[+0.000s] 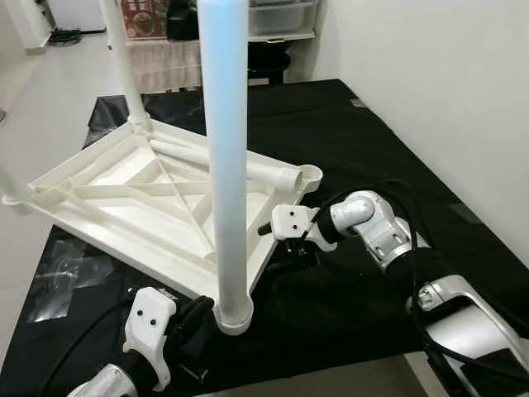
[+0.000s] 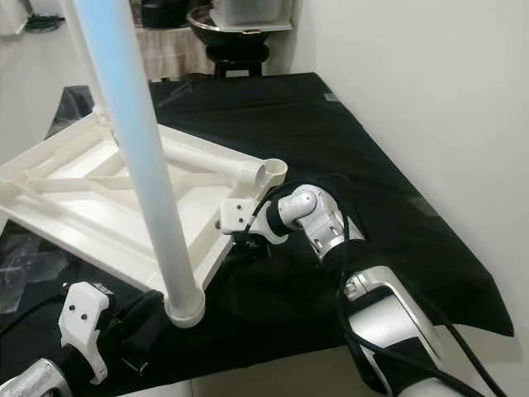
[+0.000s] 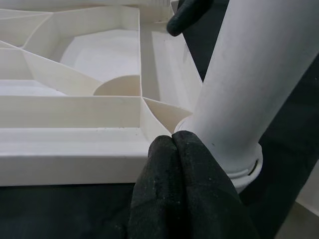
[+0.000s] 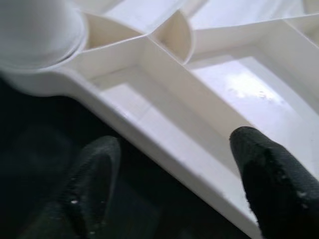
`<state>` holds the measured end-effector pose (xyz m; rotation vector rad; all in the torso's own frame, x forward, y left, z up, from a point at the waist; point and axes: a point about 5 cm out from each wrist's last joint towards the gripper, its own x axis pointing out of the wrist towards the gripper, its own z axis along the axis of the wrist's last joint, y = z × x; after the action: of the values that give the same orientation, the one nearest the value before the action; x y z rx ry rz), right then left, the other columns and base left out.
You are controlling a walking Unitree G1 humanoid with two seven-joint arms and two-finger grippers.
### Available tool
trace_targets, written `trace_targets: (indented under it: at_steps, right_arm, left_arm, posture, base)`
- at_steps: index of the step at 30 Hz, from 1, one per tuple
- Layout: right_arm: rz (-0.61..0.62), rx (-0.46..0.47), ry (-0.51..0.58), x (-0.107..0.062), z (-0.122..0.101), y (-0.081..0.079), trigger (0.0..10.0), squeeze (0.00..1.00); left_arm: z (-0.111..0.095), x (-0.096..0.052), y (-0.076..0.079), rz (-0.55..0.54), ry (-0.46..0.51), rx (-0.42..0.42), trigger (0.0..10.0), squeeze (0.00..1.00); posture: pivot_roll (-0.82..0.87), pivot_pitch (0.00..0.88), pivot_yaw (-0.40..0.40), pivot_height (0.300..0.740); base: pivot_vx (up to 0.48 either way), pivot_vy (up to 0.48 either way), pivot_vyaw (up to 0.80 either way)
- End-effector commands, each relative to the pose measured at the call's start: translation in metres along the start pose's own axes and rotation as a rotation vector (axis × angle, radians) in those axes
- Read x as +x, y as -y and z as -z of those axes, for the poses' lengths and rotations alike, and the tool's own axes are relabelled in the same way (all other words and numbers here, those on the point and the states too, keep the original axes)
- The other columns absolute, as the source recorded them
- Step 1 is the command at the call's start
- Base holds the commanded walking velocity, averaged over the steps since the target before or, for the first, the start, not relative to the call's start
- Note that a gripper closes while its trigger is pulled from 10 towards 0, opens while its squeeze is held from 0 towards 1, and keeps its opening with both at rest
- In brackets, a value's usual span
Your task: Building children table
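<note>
We see the tabletop [image 1: 124,186] lying upside down on a black cloth [image 1: 347,132], ribs up, resting flat, sitting from the centre out toward 9 o'clock of the head view. By our count three legs are in: the near leg [image 1: 227,149] stands in the corner socket at 6 o'clock, a far leg [image 1: 124,66] rises at 11 o'clock, and a third leg [image 1: 12,186] shows partly at 9 o'clock. One loose leg [image 1: 223,161] lies across the ribs, its threaded end pointing toward the open socket [image 1: 310,174] at 3 o'clock, its long axis running roughly 10 to 3; so we judge one leg is left to fit. The standing legs point straight up, away from the cloth. Our left gripper [image 1: 198,327] sits at 7 o'clock, fingers pressed together and touching the base of the near leg, clamped on nothing. Our right gripper [image 4: 174,174] has its fingers spread either side of the tabletop's edge near the open socket, not yet closed
</note>
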<state>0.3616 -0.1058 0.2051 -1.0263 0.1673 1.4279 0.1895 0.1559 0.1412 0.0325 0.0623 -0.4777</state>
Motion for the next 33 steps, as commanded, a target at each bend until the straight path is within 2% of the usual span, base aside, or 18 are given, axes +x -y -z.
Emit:
trace_targets:
  at_steps: [1,2,5,6,8,11,12,14,16,21,22,33]
  right_arm:
    - [-0.026,-0.039,-0.037,-0.006,0.001,0.003,10.0,0.79]
    - [-0.041,-0.048,-0.056,-0.008,0.002,0.004,10.0,0.21]
    - [-0.044,-0.058,-0.074,-0.009,0.003,0.006,10.0,0.21]
    - [-0.031,-0.076,-0.108,-0.008,0.003,0.008,10.0,0.00]
    - [-0.025,-0.083,-0.121,-0.007,0.004,0.010,10.0,0.00]
    - [0.077,-0.049,-0.171,-0.001,0.003,0.022,10.0,0.00]
    - [0.077,-0.049,-0.171,-0.001,0.003,0.022,10.0,0.00]
    - [0.151,-0.050,-0.255,0.002,0.006,0.029,10.0,0.00]
    - [0.144,-0.060,-0.315,0.005,0.007,0.032,10.0,0.00]
    - [0.115,-0.097,-0.371,0.005,0.008,0.033,9.8,0.00]
    - [0.104,-0.109,-0.389,0.004,0.008,0.034,0.0,0.00]
    - [0.064,-0.145,-0.465,-0.003,0.017,0.032,0.0,0.00]
  left_arm:
    - [0.007,-0.001,0.001,0.004,-0.034,-0.005,10.0,0.00]
    - [0.007,-0.001,0.001,0.003,-0.034,-0.004,10.0,0.00]
    - [0.007,-0.001,0.000,0.001,-0.035,-0.003,10.0,0.00]
    - [0.007,-0.001,0.000,0.000,-0.036,-0.003,10.0,0.00]
    - [0.007,-0.002,0.000,0.000,-0.036,-0.003,10.0,0.00]
    - [0.007,-0.002,0.001,0.001,-0.039,-0.002,10.0,0.00]
    - [0.007,-0.002,0.001,0.001,-0.039,-0.002,10.0,0.00]
    - [0.008,-0.002,0.002,0.002,-0.040,-0.001,10.0,0.00]
    - [0.007,-0.003,0.003,0.001,-0.040,-0.001,10.0,0.00]
    - [0.006,-0.008,0.004,-0.009,-0.046,0.001,10.0,0.00]
    - [0.006,-0.009,0.004,-0.013,-0.048,0.000,10.0,0.00]
    - [0.007,-0.011,0.008,-0.018,-0.050,-0.008,10.0,0.00]
  posture:
    - [0.11,0.176,-0.027,0.740]
    - [0.11,0.176,-0.027,0.740]
    - [0.11,0.176,-0.027,0.740]
    - [0.11,0.179,-0.028,0.740]
    - [0.11,0.179,-0.028,0.740]
    - [0.11,0.183,-0.030,0.740]
    - [0.11,0.183,-0.030,0.740]
    - [0.12,0.189,-0.032,0.740]
    - [0.13,0.203,-0.041,0.740]
    - [0.13,0.213,-0.046,0.740]
    - [0.14,0.217,-0.049,0.740]
    - [0.13,0.222,-0.061,0.740]
  base:
    - [0.000,0.000,0.00]
    - [0.000,0.000,0.00]
    - [0.000,0.000,0.00]
    - [0.000,0.000,0.00]
    - [0.000,0.000,0.00]
    - [0.000,0.000,0.00]
    - [0.000,0.000,0.00]
    - [0.000,0.000,0.00]
    - [0.000,0.000,0.00]
    - [0.000,0.000,0.00]
    - [0.000,0.000,0.00]
    - [0.000,0.000,0.00]
